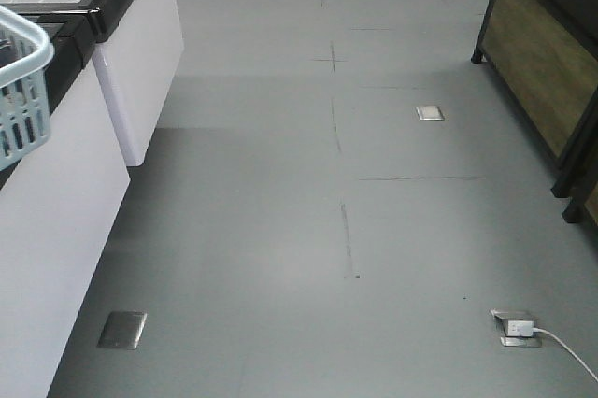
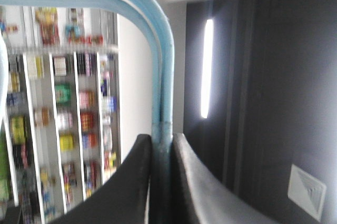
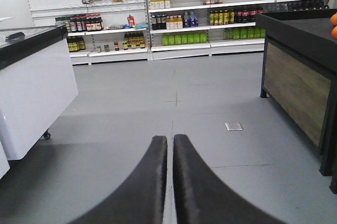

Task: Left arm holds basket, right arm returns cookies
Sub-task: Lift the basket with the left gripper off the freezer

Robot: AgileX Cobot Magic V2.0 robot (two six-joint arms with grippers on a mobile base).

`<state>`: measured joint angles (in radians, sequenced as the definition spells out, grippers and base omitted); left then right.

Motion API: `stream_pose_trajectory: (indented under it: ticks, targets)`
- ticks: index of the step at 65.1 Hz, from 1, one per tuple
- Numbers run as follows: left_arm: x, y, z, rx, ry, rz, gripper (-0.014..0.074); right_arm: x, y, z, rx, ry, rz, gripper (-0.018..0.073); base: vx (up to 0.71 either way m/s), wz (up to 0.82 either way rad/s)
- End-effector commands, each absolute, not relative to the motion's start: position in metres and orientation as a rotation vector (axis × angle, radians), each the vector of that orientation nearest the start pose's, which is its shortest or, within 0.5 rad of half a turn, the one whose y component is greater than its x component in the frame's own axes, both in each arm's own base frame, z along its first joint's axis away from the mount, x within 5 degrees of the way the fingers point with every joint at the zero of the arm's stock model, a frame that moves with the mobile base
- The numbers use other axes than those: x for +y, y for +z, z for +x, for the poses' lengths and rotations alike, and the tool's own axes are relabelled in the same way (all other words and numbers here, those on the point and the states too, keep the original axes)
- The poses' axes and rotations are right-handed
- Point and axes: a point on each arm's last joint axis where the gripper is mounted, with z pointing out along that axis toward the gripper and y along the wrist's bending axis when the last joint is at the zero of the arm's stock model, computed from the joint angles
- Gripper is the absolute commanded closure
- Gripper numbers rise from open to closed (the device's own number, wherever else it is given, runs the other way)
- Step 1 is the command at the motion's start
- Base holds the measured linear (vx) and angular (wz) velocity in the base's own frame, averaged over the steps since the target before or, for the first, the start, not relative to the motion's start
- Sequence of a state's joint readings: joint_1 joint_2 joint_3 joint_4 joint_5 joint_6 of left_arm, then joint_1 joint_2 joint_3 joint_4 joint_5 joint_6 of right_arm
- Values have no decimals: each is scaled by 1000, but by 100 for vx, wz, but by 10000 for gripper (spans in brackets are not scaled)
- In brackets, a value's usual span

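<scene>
Both pairs of jaws, we see, are pressed together: left jaws pinch the handle of the basket (image 2: 164,87) at lower centre; right jaws hold nothing.

The basket (image 1: 21,80) is light blue plastic, smooth with a mild sheen; its handle (image 2: 164,66) looks glossier up close. The left gripper (image 2: 162,140) and right gripper (image 3: 169,140) are both black and matt, with only a soft grey highlight. The floor (image 1: 280,230) is smooth grey, dully reflective, scuffed with thin dark lines. A cover plate (image 1: 122,330) near its lower left edge is brushed metal. The counter (image 1: 56,230) has a smooth white face. The stand (image 1: 537,71) shows wood-grain panelling in a black frame.
</scene>
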<state>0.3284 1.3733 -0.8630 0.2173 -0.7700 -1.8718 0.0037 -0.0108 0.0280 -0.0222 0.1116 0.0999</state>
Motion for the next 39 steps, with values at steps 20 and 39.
stream_pose_trajectory:
  ticks: [20, 39]
  targets:
    - [4, 381, 298, 927, -1617, -801, 601, 0, 195, 57, 1545, 51, 52, 565, 0, 0]
    - [-54, 368, 304, 1016, -1855, -724, 601, 0, 195, 57, 1545, 51, 52, 565, 0, 0]
